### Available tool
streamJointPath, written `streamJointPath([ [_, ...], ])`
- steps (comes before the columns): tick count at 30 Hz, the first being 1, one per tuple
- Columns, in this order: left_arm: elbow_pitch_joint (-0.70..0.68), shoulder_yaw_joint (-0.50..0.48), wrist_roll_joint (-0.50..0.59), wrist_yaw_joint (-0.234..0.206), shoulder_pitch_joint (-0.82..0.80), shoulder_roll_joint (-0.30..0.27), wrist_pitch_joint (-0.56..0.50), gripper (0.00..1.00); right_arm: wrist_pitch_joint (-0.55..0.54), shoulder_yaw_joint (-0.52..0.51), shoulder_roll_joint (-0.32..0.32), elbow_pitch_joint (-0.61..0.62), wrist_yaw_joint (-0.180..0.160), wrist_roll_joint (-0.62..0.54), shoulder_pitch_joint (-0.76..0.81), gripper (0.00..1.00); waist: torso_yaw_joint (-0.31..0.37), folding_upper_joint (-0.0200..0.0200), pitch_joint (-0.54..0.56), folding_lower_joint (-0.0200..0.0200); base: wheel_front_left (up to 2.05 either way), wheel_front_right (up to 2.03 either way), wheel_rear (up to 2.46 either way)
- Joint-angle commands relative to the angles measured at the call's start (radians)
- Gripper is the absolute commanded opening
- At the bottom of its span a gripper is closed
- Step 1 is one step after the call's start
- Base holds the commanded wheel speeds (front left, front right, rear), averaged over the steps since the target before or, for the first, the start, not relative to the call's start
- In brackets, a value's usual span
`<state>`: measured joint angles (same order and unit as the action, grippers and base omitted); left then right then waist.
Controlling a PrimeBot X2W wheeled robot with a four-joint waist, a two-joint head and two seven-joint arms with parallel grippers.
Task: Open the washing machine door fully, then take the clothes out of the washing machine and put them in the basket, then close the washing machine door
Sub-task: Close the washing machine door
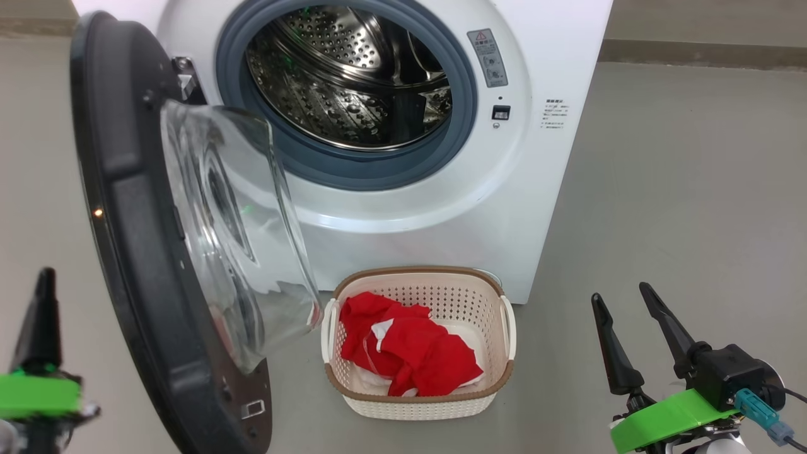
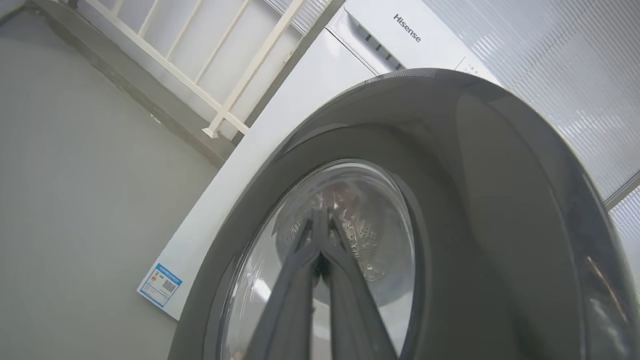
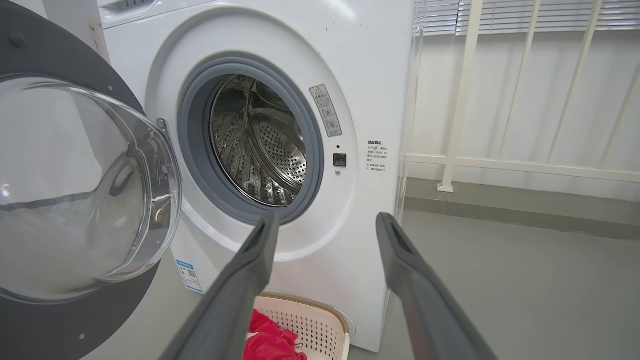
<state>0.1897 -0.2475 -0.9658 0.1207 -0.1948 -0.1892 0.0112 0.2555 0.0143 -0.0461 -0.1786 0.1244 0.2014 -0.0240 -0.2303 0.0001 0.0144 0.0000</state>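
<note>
Clothes (image 1: 413, 353) are lying in the basket (image 1: 416, 407), lower centre — drum (image 1: 353, 75) above is showing bare steel, door (image 1: 139, 252) hanging open left. Left gripper (image 1: 45, 277) is clenching on nothing; right gripper (image 1: 620, 292) is resting released.

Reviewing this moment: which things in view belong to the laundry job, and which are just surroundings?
Job:
- washing machine
- washing machine door, open
- clothes, in the basket
- basket

Surroundings:
- white railing
- window blinds
- grey floor
</note>
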Motion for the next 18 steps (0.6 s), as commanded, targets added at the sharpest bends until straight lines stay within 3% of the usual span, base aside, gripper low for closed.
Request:
streamJointPath([
  [1, -0.042, -0.061, -0.067, -0.027, -0.057, -0.021, -0.052, 0.00, 0.006, 0.022, -0.004, 0.025, 0.006, 0.016, -0.037, 1.00, 0.004, -0.0001, -0.003, 0.0000, 0.00, 0.00, 0.00],
  [7, -0.114, -0.151, -0.313, -0.164, -0.112, 0.020, -0.223, 0.00, 0.006, 0.017, -0.004, 0.027, 0.006, 0.013, -0.038, 1.00, 0.012, -0.0001, -0.011, 0.0000, 0.00, 0.00, 0.00],
  [18, -0.317, -0.188, -0.547, -0.355, -0.085, 0.039, -0.466, 0.00, 0.006, 0.017, -0.004, 0.031, 0.006, 0.009, -0.046, 1.00, 0.025, -0.0001, -0.034, 0.0000, 0.00, 0.00, 0.00],
])
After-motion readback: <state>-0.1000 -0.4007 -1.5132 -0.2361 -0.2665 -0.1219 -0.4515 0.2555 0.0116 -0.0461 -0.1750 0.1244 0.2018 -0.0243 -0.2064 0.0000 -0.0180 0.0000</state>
